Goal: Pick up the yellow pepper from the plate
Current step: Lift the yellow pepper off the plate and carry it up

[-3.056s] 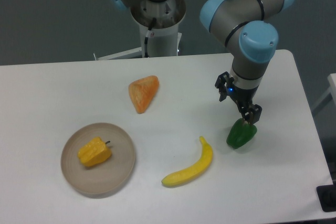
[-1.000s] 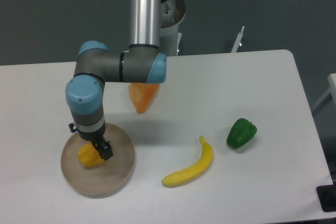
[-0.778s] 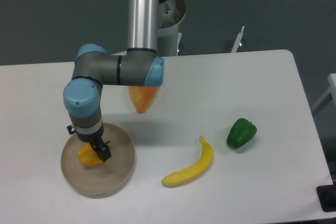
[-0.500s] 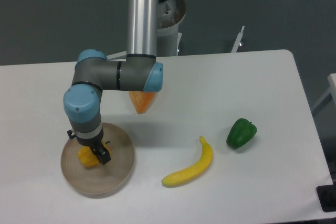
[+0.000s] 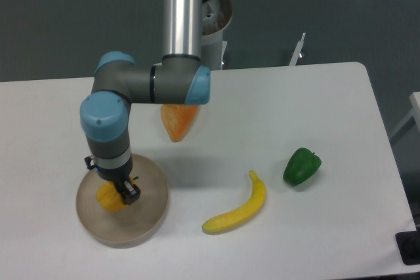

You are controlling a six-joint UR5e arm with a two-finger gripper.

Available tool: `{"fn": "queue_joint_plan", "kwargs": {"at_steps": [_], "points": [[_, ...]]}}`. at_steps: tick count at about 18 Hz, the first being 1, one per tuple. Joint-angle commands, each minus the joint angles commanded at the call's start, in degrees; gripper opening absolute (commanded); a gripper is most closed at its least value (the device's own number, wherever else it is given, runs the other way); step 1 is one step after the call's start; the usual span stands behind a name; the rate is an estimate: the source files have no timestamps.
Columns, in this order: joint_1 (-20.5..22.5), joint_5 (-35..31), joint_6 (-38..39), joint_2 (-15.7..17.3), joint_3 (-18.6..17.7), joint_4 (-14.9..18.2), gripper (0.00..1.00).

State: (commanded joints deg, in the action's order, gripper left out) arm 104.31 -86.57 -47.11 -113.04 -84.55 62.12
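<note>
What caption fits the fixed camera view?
Gripper down on the yellow pepper on the plate.

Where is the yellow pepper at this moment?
The yellow pepper lies on the plate at the lower left of the table, left of the banana. The gripper is right at it, covering part of it.

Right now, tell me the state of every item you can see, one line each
yellow pepper: on the plate, gripper down on it.
plate: flat on the table, holding only the pepper.
gripper: lowered onto the pepper; grip unclear.
orange wedge: lying on the table, partly hidden by the arm.
banana: lying on the table.
green pepper: on the table, untouched.
</note>
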Motion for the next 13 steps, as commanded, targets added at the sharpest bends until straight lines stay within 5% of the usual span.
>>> {"fn": "queue_joint_plan", "kwargs": {"at_steps": [5,13], "points": [[7.8,-0.4,-4.9,5.5,0.1,8.3,0.23],[21.2,-0.1,-21.2,7.4,-0.3,16.9,0.22]]}}
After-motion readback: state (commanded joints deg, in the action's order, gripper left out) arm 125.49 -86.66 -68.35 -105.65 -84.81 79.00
